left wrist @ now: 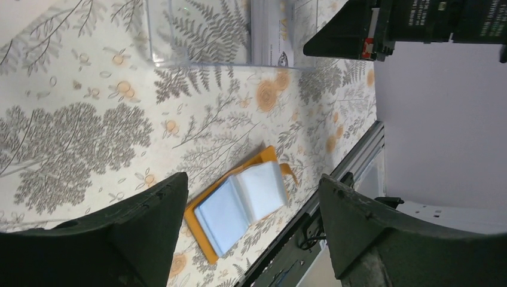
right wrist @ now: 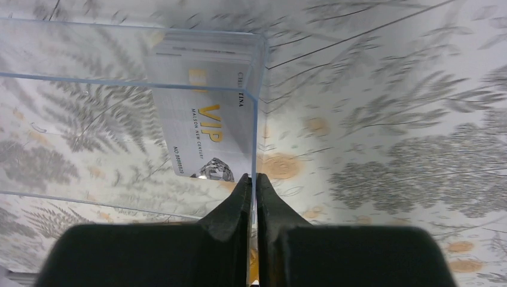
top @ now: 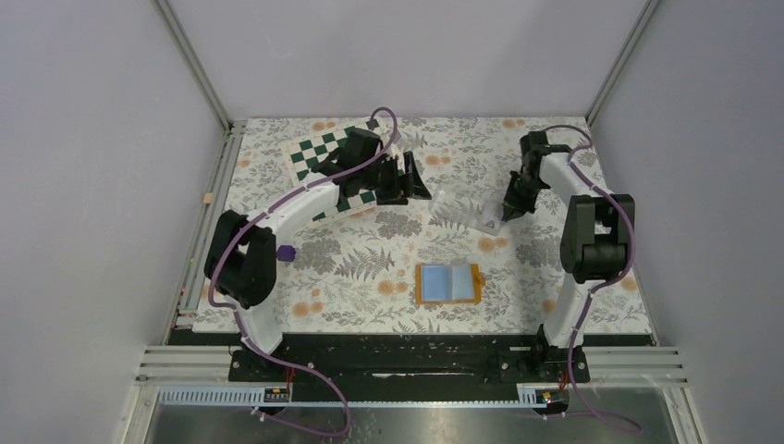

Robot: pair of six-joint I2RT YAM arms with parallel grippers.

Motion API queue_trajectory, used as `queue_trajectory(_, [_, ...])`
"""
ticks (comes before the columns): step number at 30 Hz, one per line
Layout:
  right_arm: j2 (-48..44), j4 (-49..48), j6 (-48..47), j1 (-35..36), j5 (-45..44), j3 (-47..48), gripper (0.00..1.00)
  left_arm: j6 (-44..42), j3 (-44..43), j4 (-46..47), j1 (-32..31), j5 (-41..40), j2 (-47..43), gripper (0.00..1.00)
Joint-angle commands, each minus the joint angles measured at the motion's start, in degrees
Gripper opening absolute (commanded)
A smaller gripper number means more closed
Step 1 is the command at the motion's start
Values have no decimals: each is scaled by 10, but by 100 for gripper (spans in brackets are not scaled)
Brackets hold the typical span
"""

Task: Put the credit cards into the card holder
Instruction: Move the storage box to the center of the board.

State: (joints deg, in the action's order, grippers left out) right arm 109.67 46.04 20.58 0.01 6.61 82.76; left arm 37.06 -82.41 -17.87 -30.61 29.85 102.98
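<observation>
Right wrist: clear box (right wrist: 89, 54) around cards (right wrist: 206, 128)

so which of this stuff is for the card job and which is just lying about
For the job:
- card holder, lying open
- cards, in the clear box
- right tool, shut on the box's wall

Lying about:
- chessboard, partly under the left arm

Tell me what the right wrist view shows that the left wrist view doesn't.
Right wrist only: the right gripper shut on a wall of the clear box, seen close up. Left wrist only: the card holder lying open, blue inside up, framed by the open left gripper. Both: the clear box with cards in it, and the floral tablecloth.
</observation>
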Motion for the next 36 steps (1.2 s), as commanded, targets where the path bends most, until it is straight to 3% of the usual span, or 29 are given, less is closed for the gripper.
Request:
queue_trajectory(1, [-5, 15, 13, 73, 28, 35, 0, -4, 39, 46, 9, 15, -51, 79])
queue_trajectory(12, [12, 6, 42, 199, 44, 67, 0, 16, 148, 75, 27, 17, -124, 80])
queue_trajectory(20, [51, 10, 37, 257, 47, 105, 1, 12, 157, 53, 33, 15, -129, 80])
queue_trajectory(27, [45, -4, 46, 264, 66, 102, 20, 31, 125, 41, 33, 21, -76, 76])
queue_trajectory(32, [36, -17, 53, 264, 90, 93, 42, 46, 95, 39, 33, 26, -30, 68])
queue_trajectory(36, [28, -19, 53, 263, 87, 89, 45, 58, 76, 37, 33, 30, 8, 56])
